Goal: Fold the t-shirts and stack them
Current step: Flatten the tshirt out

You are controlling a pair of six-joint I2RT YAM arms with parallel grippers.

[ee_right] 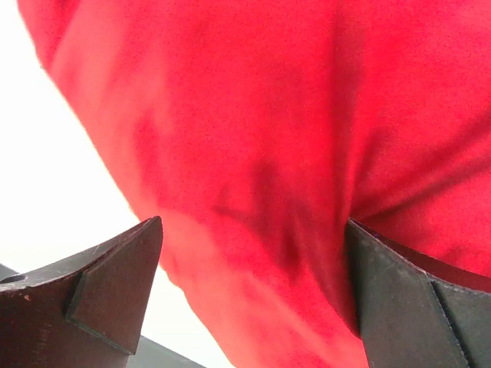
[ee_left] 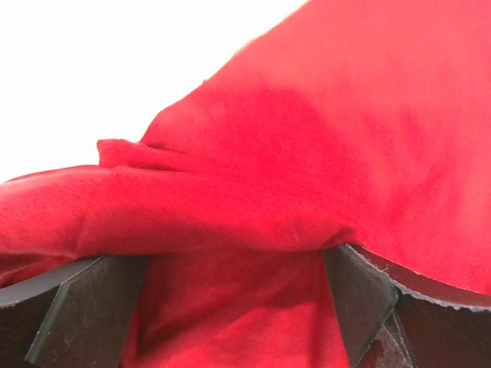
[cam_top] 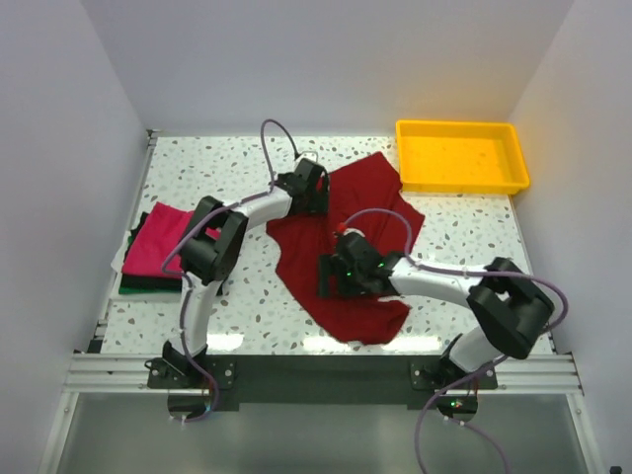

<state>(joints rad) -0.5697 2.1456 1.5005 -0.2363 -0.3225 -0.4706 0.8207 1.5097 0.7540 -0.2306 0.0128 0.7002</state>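
A dark crimson t-shirt (cam_top: 367, 225) lies spread and rumpled in the middle of the table. My left gripper (cam_top: 312, 195) is low over its upper left edge. In the left wrist view the gripper (ee_left: 230, 276) is open, and a fold of red cloth (ee_left: 322, 153) bunches between and over the wide-apart fingers. My right gripper (cam_top: 333, 277) is at the shirt's left edge, lower down. In the right wrist view it (ee_right: 253, 245) is open, with red cloth (ee_right: 268, 115) between the fingers. A folded magenta-pink t-shirt (cam_top: 160, 242) lies on a folded dark green one (cam_top: 148, 285) at the table's left edge.
A yellow plastic tray (cam_top: 513, 158) stands at the back right corner. White walls close the table on three sides. The terrazzo tabletop (cam_top: 474, 237) shows bare to the right of the shirt and along the back left.
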